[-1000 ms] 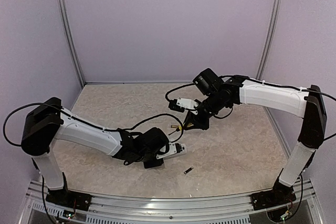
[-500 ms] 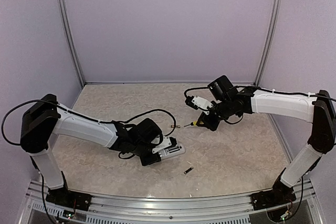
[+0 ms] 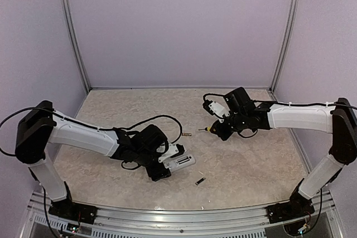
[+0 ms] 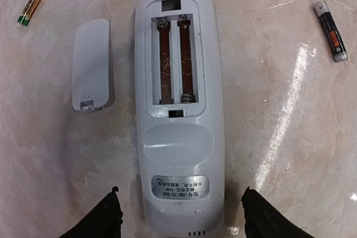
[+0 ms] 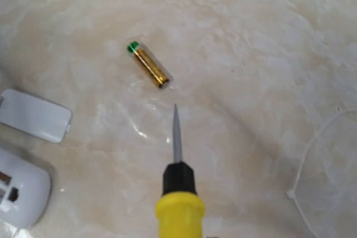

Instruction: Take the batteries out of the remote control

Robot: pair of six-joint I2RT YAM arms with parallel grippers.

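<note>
**Condition.** The remote (image 4: pixel 179 143) lay back-up on the table (image 4: pixel 284 154). Both battery bays were empty, and the cover (image 4: pixel 92 64) lay just beside it. The gold battery (image 4: pixel 33 3) and the dark battery (image 4: pixel 330 30) lay loose on the table, well apart on opposite sides of the remote. By this evidence the unloading appeared done. The left gripper (image 4: pixel 181 204) stood wide astride the remote's near end, its fingers clear of the plastic. The right gripper (image 3: pixel 216 130) was clamped on the screwdriver (image 5: pixel 178 190).

**Hazards.**
- The screwdriver tip pointed at the gold battery and sat near it without touching. A forward drift of the right arm would likely nudge the battery and set it rolling on the smooth table.
- The left fingers flanked the remote closely. A skewed lift could catch an edge and drag the remote into the cover.
- The dark battery lay toward the near edge, and any knock could roll it to the rail.

**Views compared.**
- Only the left wrist view showed the bare contacts and springs that confirm the empty bays. The top view reduced the remote to a white bar.
- The right wrist view showed most closely the gap between tip and gold battery, but it did not show that gripper's fingers.
- Only the top view showed both arms and both batteries together.
</note>
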